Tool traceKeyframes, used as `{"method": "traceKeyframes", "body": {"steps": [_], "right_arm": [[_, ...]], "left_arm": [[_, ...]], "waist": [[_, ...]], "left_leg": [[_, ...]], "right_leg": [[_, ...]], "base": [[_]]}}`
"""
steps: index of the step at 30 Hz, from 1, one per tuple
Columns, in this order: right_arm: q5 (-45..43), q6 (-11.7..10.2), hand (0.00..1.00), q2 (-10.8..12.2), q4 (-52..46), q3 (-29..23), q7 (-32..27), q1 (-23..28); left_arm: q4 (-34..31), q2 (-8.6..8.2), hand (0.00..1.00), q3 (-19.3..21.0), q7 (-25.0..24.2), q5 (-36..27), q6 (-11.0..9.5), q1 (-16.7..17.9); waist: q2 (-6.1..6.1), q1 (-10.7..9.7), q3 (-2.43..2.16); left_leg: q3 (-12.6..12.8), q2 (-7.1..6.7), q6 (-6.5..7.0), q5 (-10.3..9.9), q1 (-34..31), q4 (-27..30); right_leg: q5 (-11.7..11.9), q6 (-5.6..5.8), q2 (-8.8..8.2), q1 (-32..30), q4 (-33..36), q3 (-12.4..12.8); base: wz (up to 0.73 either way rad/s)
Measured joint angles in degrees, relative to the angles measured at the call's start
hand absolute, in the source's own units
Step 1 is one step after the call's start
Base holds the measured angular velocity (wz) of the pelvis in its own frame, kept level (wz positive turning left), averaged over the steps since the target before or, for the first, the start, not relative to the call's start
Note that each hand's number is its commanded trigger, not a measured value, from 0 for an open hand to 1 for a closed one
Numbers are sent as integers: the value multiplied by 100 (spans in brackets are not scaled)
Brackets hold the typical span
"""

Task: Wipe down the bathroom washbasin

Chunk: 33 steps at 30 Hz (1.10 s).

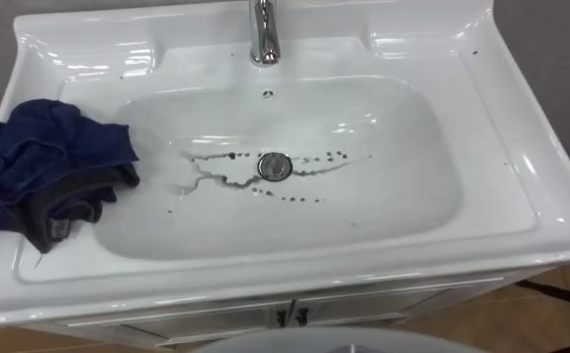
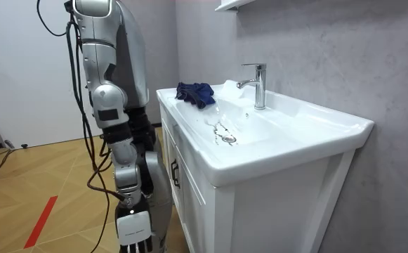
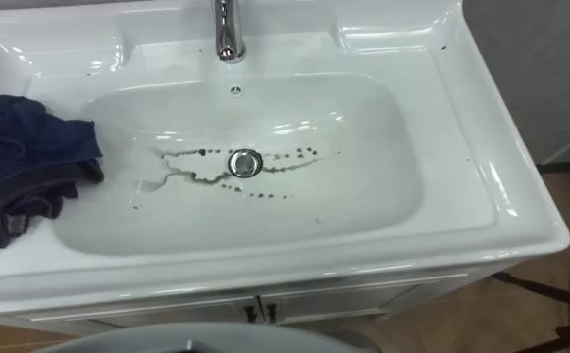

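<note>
Grey wall (image 2: 330,49) backs a white basin (image 1: 432,211) on a white cabinet (image 2: 274,211), with a chrome tap (image 1: 263,34) at the rear rim and dark streaks (image 1: 211,176) around the drain (image 1: 275,166). A crumpled dark blue cloth (image 1: 49,167) lies on the basin's left rim, one edge drooping into the bowl. The robot stands before the cabinet, its right hand (image 2: 133,230) hanging low at its side, well apart from the cloth, fingers released and empty.

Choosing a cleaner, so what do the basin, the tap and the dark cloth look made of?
Basin: glossy white ceramic, probably, given its sharp reflections. Tap: polished chromed metal, mirror-like. Cloth: soft dark-blue fabric, matte and crumpled; fibre unclear.
</note>
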Motion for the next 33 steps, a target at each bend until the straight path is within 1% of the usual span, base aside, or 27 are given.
{"method": "traceKeyframes", "body": {"steps": [2, 6, 10, 12, 15, 20, 22, 24, 26, 29, 31, 33], "right_arm": [[-1, 0, 0, -1, -17, -3, 43, 0], [-18, 6, 0, -1, 26, 6, 114, -38], [6, 29, 0, -1, 38, -7, 105, -41], [6, 31, 0, -1, 35, -12, 106, -44], [6, 25, 0, -1, 38, -10, 109, -77], [1, 2, 0, -2, 45, 34, 210, -90], [-19, 17, 0, -1, 60, 43, 236, -94], [-103, 56, 0, -6, 90, 39, 236, -140], [-140, 62, 0, -15, 92, 27, 235, -144], [-138, 58, 0, -19, 104, 21, 231, -134], [-120, 51, 0, -23, 177, -42, 221, -153], [-111, 47, 0, -31, 254, -40, 189, -149]], "left_arm": [[38, 16, 0, 12, -95, 3, 17, -13], [51, 22, 0, 7, -259, 1, 120, -36], [71, 22, 0, 3, -349, 2, 132, -28], [70, 21, 0, 2, -381, -2, 131, -33], [68, 18, 0, -53, -368, -46, 130, -38], [66, 13, 0, -34, -366, -98, 142, -36], [55, 12, 0, 33, -360, -114, 176, -38], [23, 12, 0, 141, -310, -387, 219, -91], [-5, 18, 0, 266, -256, -583, 222, -79], [-7, 24, 0, 502, -113, -926, 191, -73], [2, 23, 0, 705, -16, -1254, 115, -46], [-7, 36, 0, 1049, 245, -1720, 65, -32]], "waist": [[5, 0, 1], [7, 14, 3], [10, 0, 3], [10, 1, 3], [21, 1, 1], [29, 30, -3], [33, 35, -3], [40, 35, -5], [35, 43, -3], [25, 39, 0], [28, 59, -1], [34, 198, -2]], "left_leg": [[0, -1, 0, 0, -2, 4], [-2, -3, 0, 0, -1, 4], [-18, 11, 1, -1, -11, -3], [-72, 9, 2, -9, -25, -25], [-83, 12, -1, -10, -25, -43], [-94, -2, -3, -11, -24, -18], [-105, -4, -3, -11, -36, -18], [-128, -7, -3, -11, -52, -8], [-141, -6, -3, -10, -52, 6], [-199, -6, -3, -10, -78, 22], [-243, -6, -3, -9, -87, 32], [-250, -9, -4, -8, -65, 32]], "right_leg": [[-1, -1, -2, 1, 2, -6], [-5, -3, -8, -12, 30, 0], [-8, -2, -4, -13, 28, -35], [-8, -2, -6, -11, 31, -85], [-8, -3, 3, -13, 32, -91], [-8, -4, 12, -1, 3, -90], [-8, -4, 11, -6, -5, -100], [-9, -5, 7, -8, -2, -111], [-11, -8, 6, -5, -2, -111], [-18, -15, -11, -7, -6, -165], [-17, -14, -16, -1, -7, -191], [-17, -16, -12, 15, 4, -187]], "base": [[0], [0], [1], [8], [2], [0], [0], [2], [0], [7], [8], [0]]}}
